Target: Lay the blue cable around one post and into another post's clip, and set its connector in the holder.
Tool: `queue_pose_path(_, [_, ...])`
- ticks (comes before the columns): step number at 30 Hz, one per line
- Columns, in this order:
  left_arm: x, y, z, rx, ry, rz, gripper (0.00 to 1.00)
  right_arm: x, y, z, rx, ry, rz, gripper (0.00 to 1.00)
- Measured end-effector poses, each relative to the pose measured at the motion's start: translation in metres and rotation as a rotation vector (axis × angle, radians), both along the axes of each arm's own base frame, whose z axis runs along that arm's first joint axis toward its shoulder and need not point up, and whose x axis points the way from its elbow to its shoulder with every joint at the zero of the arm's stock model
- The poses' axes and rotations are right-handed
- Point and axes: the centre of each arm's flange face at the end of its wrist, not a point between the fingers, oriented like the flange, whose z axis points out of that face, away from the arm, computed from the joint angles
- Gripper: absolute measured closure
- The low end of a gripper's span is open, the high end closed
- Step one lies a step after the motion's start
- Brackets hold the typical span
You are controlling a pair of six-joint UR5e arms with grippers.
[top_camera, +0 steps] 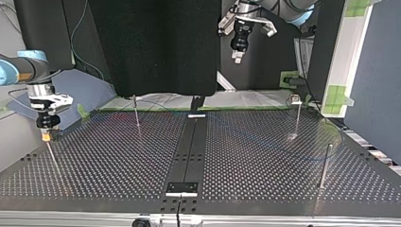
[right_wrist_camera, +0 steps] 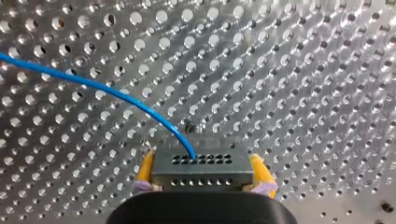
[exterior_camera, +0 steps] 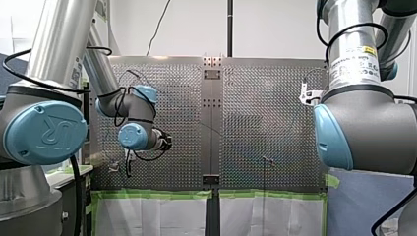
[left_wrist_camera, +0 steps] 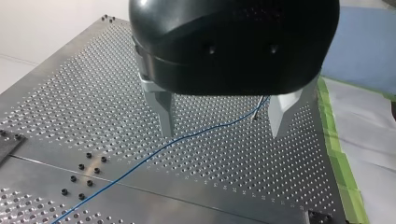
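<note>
- Table: perforated.
- Right gripper: at the top view's 9 o'clock, low, with its yellow pads clamped on the connector. I judge it is best carried low and slowly, so the trailing line stays slack.
- Left gripper: at 12 o'clock, raised, fingers wide apart, empty.
- Post at 10 o'clock, post at 2 with what looks like a clip, post at 4: each could snag.
- Cable: leaves the connector, lies loose on the table and passes under the left gripper.

Robotics lab, perforated table, industrial arms
</note>
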Motion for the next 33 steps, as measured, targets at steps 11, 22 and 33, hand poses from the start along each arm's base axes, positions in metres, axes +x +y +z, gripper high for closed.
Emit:
queue_pose_path(11, [0.0001, 0.0, 0.0001, -0.001, -0.001, 0.0, 0.0, -0.0095, -0.0004, -0.0021, 0.02, -0.002, -0.037, 0.0])
queue_pose_path(22, [0.0004, 0.0, 0.0003, -0.002, -0.004, 0.001, 0.0, -0.0095, -0.0004, -0.002, 0.02, -0.002, -0.037, 0.0])
queue_pose_path(33, [0.0004, 0.0, 0.0003, -0.002, -0.004, 0.001, 0.0, -0.0095, -0.0005, -0.0019, 0.02, -0.002, -0.037, 0.0])
